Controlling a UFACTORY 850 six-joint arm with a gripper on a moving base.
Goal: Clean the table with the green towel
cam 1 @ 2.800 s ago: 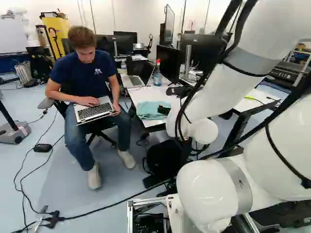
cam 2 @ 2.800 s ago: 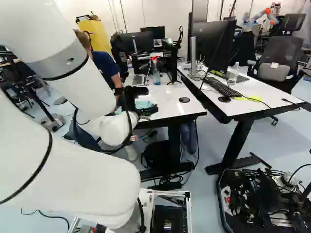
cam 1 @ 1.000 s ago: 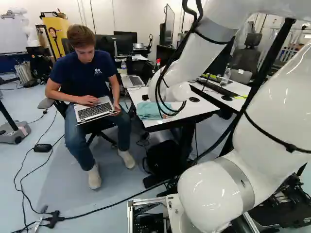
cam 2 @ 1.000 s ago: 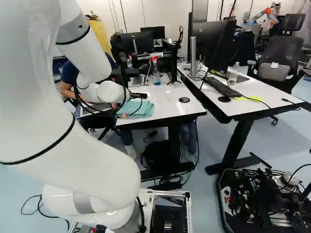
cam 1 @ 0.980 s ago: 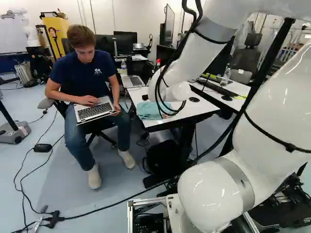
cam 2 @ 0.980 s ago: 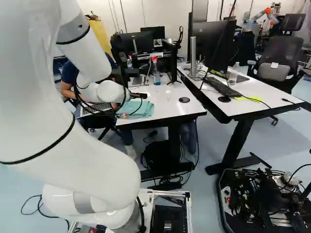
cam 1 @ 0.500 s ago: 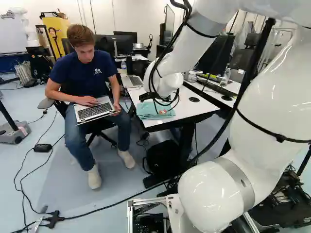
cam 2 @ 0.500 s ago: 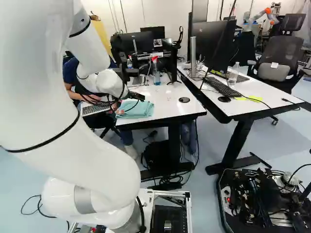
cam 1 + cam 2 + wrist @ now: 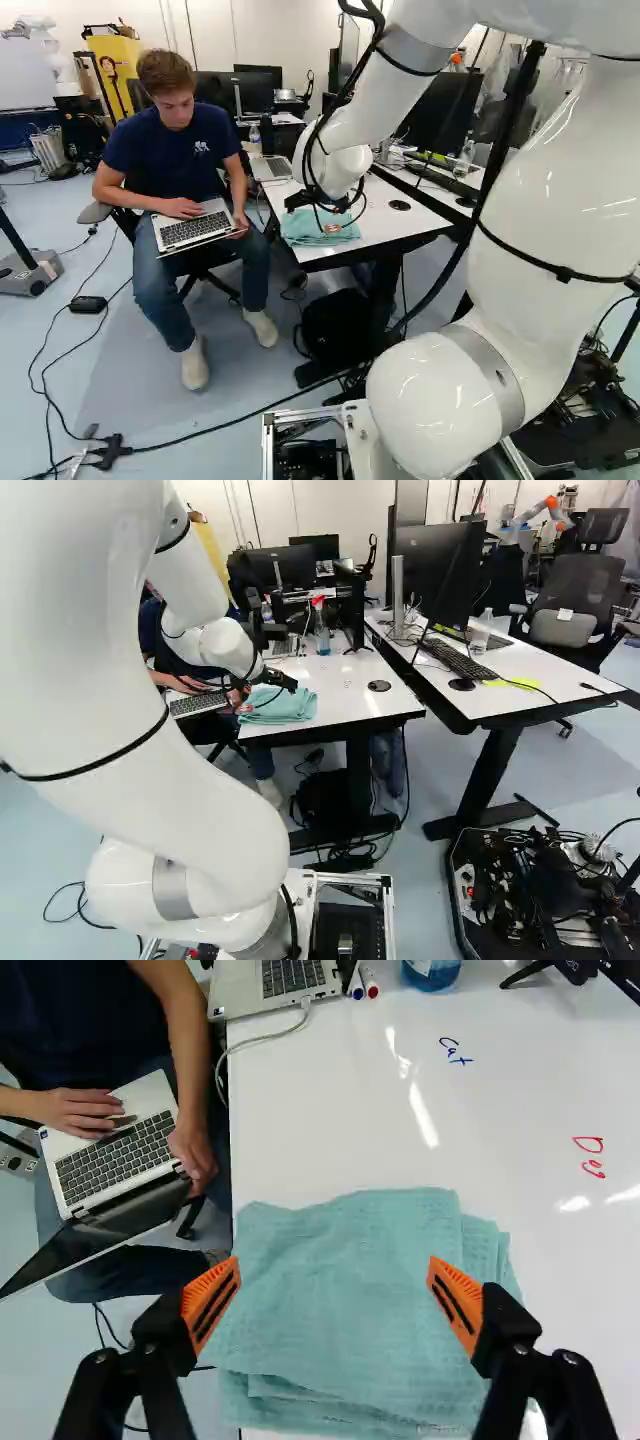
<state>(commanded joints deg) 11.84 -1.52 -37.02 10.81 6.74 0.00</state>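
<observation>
Towel (image 9: 350,1300) lying folded at table's (image 9: 500,1110) near corner, showing pale blue-green, finely textured, softly creased, layers fanning unevenly along one side, one part reaching past table edge. Gripper (image 9: 313,216) hovering over towel, fingers standing wide apart, orange pads facing each other, holding nothing. Compared with one second ago, arm reaching lower and gripper still slanting down at towel; towel keeping same place. Blue writing (image 9: 455,1052) and red writing (image 9: 590,1157) showing on table beyond towel.
</observation>
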